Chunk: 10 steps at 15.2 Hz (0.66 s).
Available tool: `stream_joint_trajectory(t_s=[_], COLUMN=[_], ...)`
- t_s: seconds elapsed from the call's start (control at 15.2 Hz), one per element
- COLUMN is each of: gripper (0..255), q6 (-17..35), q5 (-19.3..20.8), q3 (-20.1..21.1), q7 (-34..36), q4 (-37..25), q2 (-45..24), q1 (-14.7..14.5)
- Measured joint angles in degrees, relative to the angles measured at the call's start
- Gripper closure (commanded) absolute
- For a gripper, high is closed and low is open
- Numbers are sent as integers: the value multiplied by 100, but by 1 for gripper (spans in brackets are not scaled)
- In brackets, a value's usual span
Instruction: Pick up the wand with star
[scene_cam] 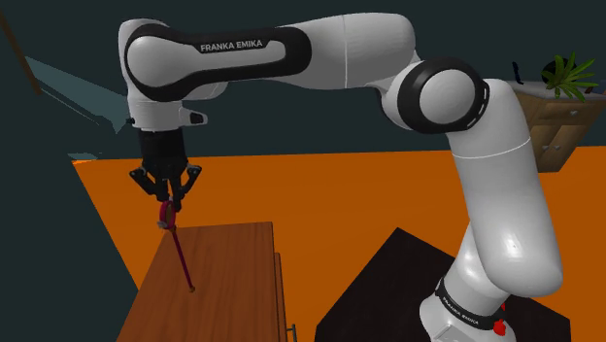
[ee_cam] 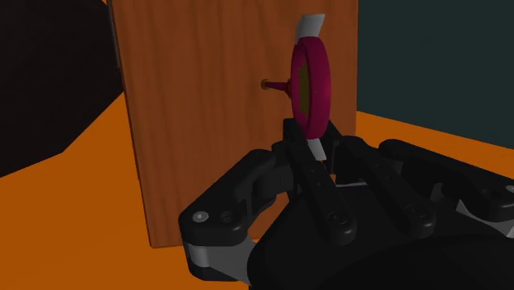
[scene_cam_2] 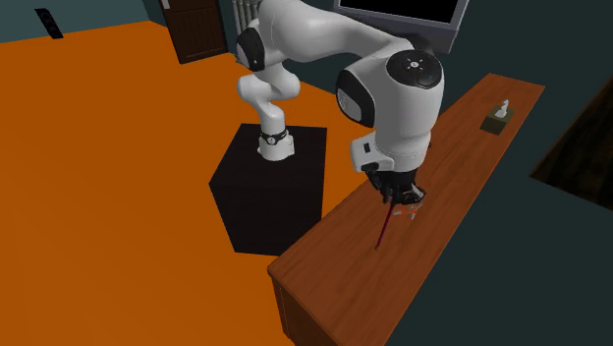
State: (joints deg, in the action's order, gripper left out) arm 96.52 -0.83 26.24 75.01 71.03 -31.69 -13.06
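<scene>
My black gripper (scene_cam: 167,197) is shut on the head end of the wand (scene_cam: 180,251), a thin dark-red stick that slants down to the wooden tabletop (scene_cam: 238,282). Whether its lower tip touches the wood I cannot tell. From the second exterior view the gripper (scene_cam_2: 401,200) hangs over the middle of the long table (scene_cam_2: 344,275), and the wand (scene_cam_2: 384,228) points down from it. Close up, the fingers (ee_cam: 298,156) clasp the wand's head (ee_cam: 313,86), a magenta ring with a dark centre and white points sticking out on two sides.
A small box with a white object on top (scene_cam_2: 498,118) stands at the far end of the table. The black stand (scene_cam_2: 265,197) sits beside the table on the orange floor (scene_cam_2: 108,177). A potted plant (scene_cam: 568,76) is on a shelf at the back.
</scene>
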Motion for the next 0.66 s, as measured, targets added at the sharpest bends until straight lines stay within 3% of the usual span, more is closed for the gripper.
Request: stream_joint_trajectory(t_s=[0.66], gripper=[255], q6=[-796], q5=[38], q3=[14], q7=[126], q4=[-915], q2=[-96], q1=[-125])
